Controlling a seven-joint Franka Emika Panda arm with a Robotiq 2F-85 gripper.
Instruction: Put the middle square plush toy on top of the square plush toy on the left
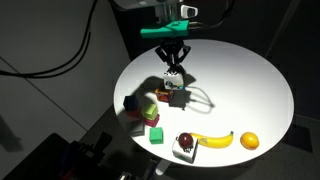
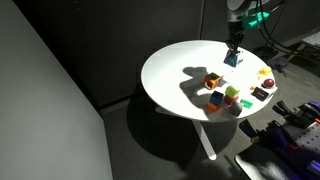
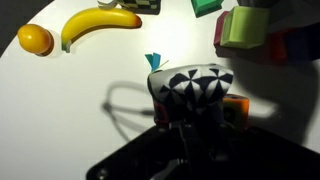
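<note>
My gripper (image 1: pixel 173 66) is shut on a black-and-white patterned square plush toy (image 3: pixel 190 82) with a teal tag and holds it above the white round table (image 1: pixel 240 80). The gripper also shows in the other exterior view (image 2: pixel 233 52), with the toy (image 2: pixel 233 59) in it. In the wrist view the dark fingers (image 3: pixel 188 118) grip the toy's sides. A grey and orange square plush (image 1: pixel 178 97) lies on the table just below. A green, yellow and red square plush (image 1: pixel 147 105) lies further left, but at the upper right in the wrist view (image 3: pixel 245 28), with a dark one (image 1: pixel 132 103) beside it.
A banana (image 1: pixel 212 140), an orange (image 1: pixel 249 141) and a black-and-white square plush with an apple (image 1: pixel 185 146) on it lie near the table's front edge. A green block (image 1: pixel 155 135) and another small block (image 1: pixel 152 119) lie near the left plush toys. The room around the table is dark.
</note>
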